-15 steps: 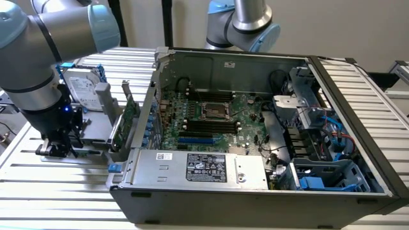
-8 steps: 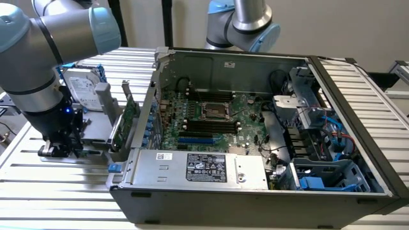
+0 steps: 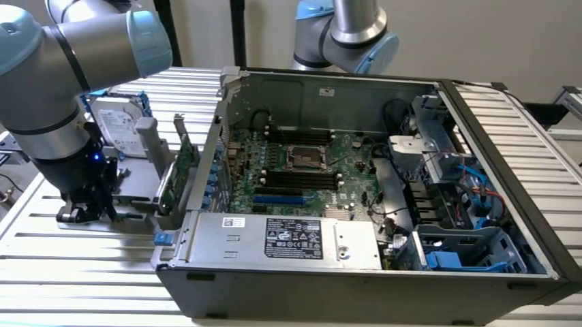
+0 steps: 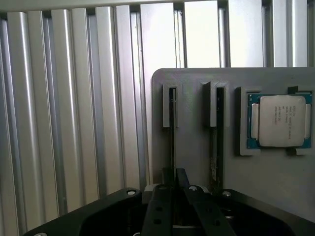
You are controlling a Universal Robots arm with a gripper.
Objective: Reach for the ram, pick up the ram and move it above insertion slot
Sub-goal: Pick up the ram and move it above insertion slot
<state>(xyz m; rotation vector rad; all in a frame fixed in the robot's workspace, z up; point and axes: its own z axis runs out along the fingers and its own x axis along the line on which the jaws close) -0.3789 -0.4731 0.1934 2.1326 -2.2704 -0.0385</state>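
At 9 o'clock of the boxy metal case [image 3: 364, 293], on the ribbed aluminium counter [image 3: 82, 272], the black claw [image 4: 175, 173] pinches the thin, edge-on ram [image 4: 173, 115] standing in 1 narrow slot of a matte grey holder [image 4: 194, 123].

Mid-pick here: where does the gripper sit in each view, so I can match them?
Exterior view: the gripper is at the exterior view's left, low on the grey holder beside the open computer case.
Wrist view: the gripper is over the grey holder, in line with one narrow slot.
Shared landmark: the grey holder on the ribbed table.
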